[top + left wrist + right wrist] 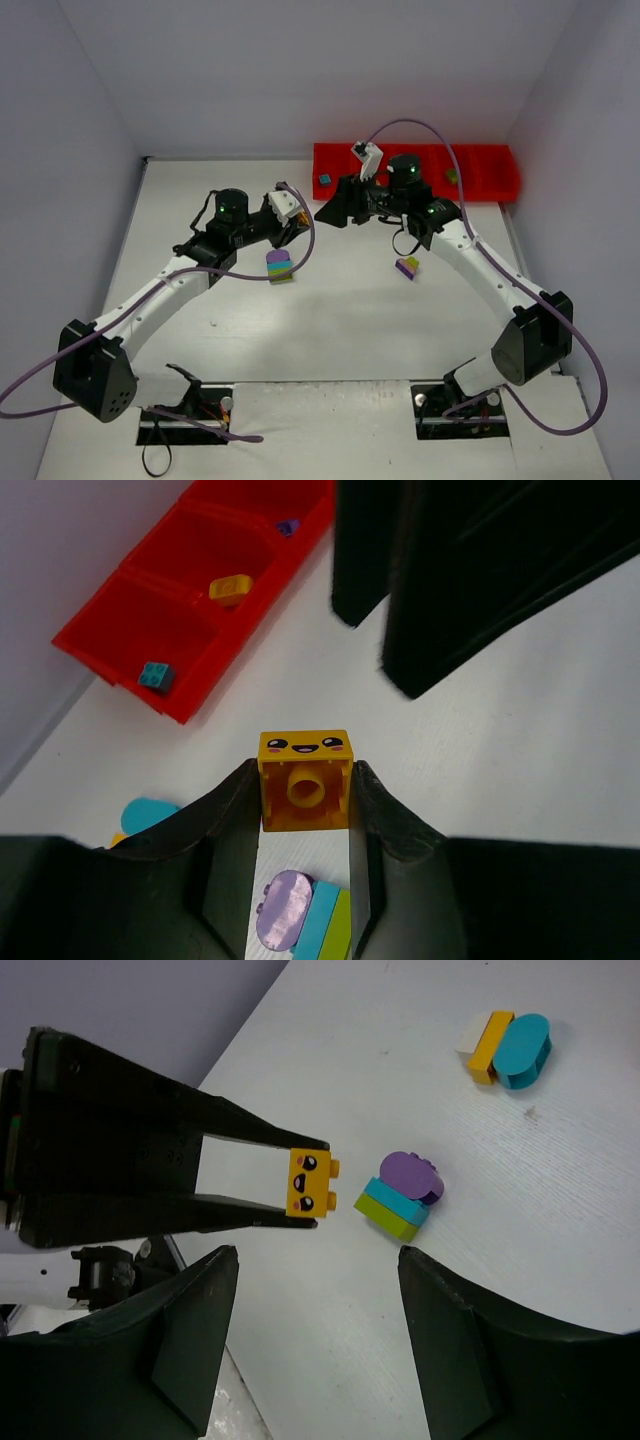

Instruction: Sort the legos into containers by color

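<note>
My left gripper (305,792) is shut on a yellow-orange lego with a smiling face (305,778), held above the table; the same brick (308,1183) shows in the right wrist view. My right gripper (315,1260) stands open and empty, just right of the left one (300,228), its dark fingers (450,570) close ahead of the brick. The red containers tray (500,188) lies at the back right. In its compartments I see a teal lego (155,675), a yellow one (230,588) and a purple one (288,526).
A purple, teal and green stack (280,268) lies on the table below the held brick. A purple and green stack (407,267) sits under the right arm. A white, orange and teal stack (505,1048) lies further left. Grey walls close in three sides.
</note>
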Robot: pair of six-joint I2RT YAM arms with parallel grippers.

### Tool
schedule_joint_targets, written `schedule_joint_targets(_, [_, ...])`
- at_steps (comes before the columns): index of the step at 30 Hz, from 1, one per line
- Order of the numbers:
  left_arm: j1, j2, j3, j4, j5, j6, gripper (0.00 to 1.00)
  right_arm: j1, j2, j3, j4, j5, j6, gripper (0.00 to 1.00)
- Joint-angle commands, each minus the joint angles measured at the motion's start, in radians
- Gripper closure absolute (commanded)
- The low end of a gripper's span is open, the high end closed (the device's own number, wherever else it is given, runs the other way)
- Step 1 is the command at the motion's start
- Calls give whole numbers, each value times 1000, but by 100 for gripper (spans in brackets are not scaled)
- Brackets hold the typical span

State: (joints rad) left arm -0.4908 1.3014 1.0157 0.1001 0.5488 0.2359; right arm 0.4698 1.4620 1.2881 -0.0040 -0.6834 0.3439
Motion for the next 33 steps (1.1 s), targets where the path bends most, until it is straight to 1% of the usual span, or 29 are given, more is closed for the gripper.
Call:
schedule_joint_targets(1, [-35,-51,35,32,76,108,90,24,14,59,58,-38,10,39])
schedule_joint_targets(8, [-77,-68,52,24,68,138,90,50,38,59,65,-18,6,41])
schedule_joint_targets(12, [-81,-71,53,26,53,144,90,64,44,54,67,-16,9,43])
schedule_joint_targets(15, [-81,-67,55,30,50,144,90,73,50,48,67,-18,7,48])
schedule_joint_targets(18, [-83,-65,58,44,51,140,90,76,57,37,68,-16,1,62])
schedule_joint_targets(19, [-83,-63,58,43,50,140,90,76,58,37,68,-16,1,71])
schedule_joint_targets(21, [-83,-60,61,44,45,140,90,76,66,42,68,-21,0,83])
schedule_joint_targets(22, [-83,-62,61,44,43,140,90,76,67,45,68,-25,-2,93])
schedule_joint_targets(24, [-84,-57,60,47,31,140,90,75,73,54,68,-25,-5,99])
schedule_joint_targets(26, [-83,-54,60,49,17,129,89,73,74,59,67,8,-20,100])
schedule_joint_targets(30, [-83,-53,64,59,-67,34,74,43,78,82,61,99,-65,100])
schedule_joint_targets(32, [-81,-62,54,70,-127,-4,57,29,84,103,58,143,-103,100])
schedule_joint_targets(33, [-81,-68,46,84,-147,-24,49,23,93,109,58,204,-118,100])
